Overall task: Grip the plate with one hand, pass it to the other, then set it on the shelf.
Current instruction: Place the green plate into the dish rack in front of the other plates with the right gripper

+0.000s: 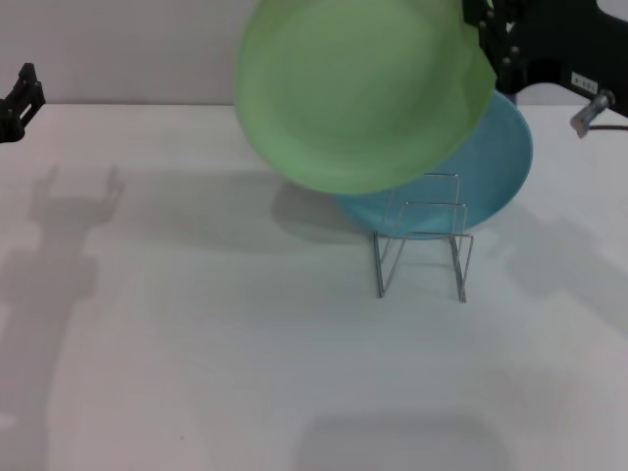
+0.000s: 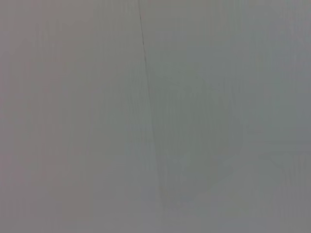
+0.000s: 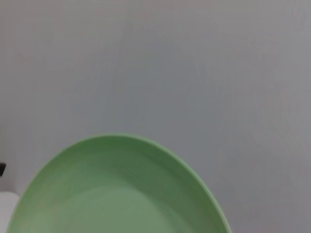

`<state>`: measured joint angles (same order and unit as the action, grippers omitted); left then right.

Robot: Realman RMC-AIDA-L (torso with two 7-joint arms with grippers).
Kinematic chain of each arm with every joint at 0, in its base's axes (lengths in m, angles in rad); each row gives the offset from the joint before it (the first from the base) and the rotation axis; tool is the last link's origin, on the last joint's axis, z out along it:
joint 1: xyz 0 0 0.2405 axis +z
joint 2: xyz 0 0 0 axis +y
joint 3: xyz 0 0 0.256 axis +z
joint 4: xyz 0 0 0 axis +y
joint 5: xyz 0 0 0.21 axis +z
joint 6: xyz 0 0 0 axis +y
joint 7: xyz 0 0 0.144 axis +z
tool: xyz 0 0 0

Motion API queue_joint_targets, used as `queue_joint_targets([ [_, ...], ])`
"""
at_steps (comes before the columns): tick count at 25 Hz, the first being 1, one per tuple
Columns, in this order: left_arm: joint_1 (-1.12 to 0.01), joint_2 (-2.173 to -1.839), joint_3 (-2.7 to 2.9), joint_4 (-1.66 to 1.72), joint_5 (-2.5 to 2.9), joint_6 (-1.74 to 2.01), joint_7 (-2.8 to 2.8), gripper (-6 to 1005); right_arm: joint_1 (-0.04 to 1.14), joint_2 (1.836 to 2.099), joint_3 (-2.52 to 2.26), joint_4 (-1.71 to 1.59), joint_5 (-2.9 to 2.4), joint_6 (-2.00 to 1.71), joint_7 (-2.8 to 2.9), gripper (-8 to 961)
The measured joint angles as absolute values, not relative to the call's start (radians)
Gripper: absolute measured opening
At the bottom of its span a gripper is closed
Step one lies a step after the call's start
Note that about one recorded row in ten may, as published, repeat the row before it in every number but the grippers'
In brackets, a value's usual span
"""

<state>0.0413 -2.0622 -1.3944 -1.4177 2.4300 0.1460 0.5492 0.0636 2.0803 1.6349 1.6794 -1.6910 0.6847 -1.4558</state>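
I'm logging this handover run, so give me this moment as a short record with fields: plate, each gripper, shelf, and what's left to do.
plate: light-green plate, held in the air, tilted, above and in front of the shelf
right gripper: right gripper at the plate's right edge, holding it
left gripper: left gripper at the far left edge, away from the plate
shelf: wire shelf on the white table, with a teal-blue plate standing in it
remaining: green plate not yet on the shelf
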Motion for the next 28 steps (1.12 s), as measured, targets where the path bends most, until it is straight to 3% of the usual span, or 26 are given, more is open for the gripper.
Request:
queue_joint_targets([
  [15,0.024,-2.065,-1.368,-1.388,2.43,0.147,0.549,811,-0.009,2.083,1.695,1.686,-1.64,0.788,-1.571,31],
  [28,0.022,-2.065,-1.339,-1.387,2.43,0.147,0.549,811,0.004,2.082,1.767,1.662,-1.632,0.846,-1.617,30],
])
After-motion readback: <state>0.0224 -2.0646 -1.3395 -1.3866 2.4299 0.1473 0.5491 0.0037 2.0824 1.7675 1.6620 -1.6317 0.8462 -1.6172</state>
